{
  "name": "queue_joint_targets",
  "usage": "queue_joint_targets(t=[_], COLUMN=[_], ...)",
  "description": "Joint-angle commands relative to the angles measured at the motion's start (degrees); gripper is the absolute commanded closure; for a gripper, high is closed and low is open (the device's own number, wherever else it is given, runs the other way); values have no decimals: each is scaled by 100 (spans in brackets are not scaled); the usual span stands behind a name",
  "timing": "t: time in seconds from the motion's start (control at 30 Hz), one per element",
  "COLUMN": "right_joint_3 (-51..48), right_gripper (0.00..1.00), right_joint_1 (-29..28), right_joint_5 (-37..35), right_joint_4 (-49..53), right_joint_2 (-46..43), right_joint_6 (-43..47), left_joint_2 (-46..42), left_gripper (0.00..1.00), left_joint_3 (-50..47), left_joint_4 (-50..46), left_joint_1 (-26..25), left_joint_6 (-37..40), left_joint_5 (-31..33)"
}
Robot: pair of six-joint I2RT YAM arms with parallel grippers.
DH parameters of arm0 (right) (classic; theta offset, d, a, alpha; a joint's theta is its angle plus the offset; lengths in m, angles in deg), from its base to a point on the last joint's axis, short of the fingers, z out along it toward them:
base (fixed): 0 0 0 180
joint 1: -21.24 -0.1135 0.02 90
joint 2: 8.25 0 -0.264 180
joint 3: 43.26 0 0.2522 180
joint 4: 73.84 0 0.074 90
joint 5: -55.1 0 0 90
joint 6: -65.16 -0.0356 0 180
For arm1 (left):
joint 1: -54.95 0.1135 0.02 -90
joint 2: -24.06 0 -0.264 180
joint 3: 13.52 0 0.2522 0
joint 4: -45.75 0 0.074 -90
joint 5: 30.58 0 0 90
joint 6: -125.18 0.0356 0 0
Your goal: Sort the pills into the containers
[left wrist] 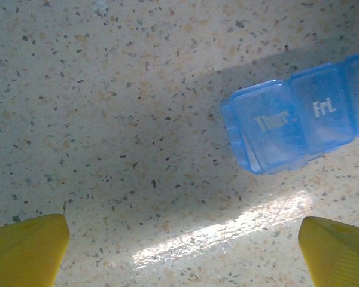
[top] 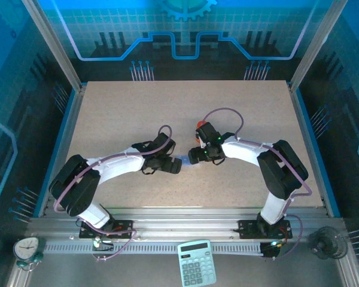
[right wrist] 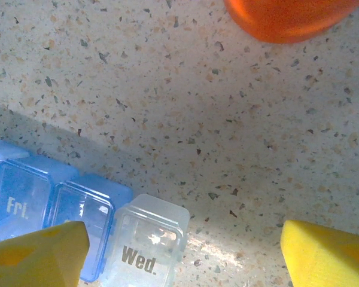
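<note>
Pill box [left wrist: 293, 125] lay at the upper right of your left wrist view, left gripper [left wrist: 184, 239] spread wide over bare table [left wrist: 107, 119] below it, your right gripper [right wrist: 182, 251] released too, Wed compartment [right wrist: 146, 242] at the lower left of its view, orange bottle [right wrist: 287, 18] well apart at the top edge.

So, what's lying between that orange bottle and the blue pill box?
Nothing. In the right wrist view, the stretch of speckled tabletop between the orange bottle and the pill box is bare.
</note>
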Motion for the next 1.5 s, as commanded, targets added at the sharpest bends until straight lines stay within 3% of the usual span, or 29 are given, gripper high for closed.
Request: queue_joint_targets(t=[0.0,0.8,1.13,1.47], right_joint_3=[-114,-347,-437,-436], right_gripper=[16,18,18,19], right_joint_1=[-72,-115,-116,-125], right_joint_5=[12,30,41,88], right_joint_4=[1,-150,-199,-203], right_joint_2=[162,175,168,139], right_joint_6=[-67,-92,-117,-153], left_joint_2=[177,702,1031,1244], left_gripper=[1,1,1,1], left_joint_3=[107,844,1242,1255], left_joint_4=[-2,-9,40,157], left_joint_1=[-49,215,668,709], left_joint_6=[166,319,381,266], left_joint_5=[199,568,428,233])
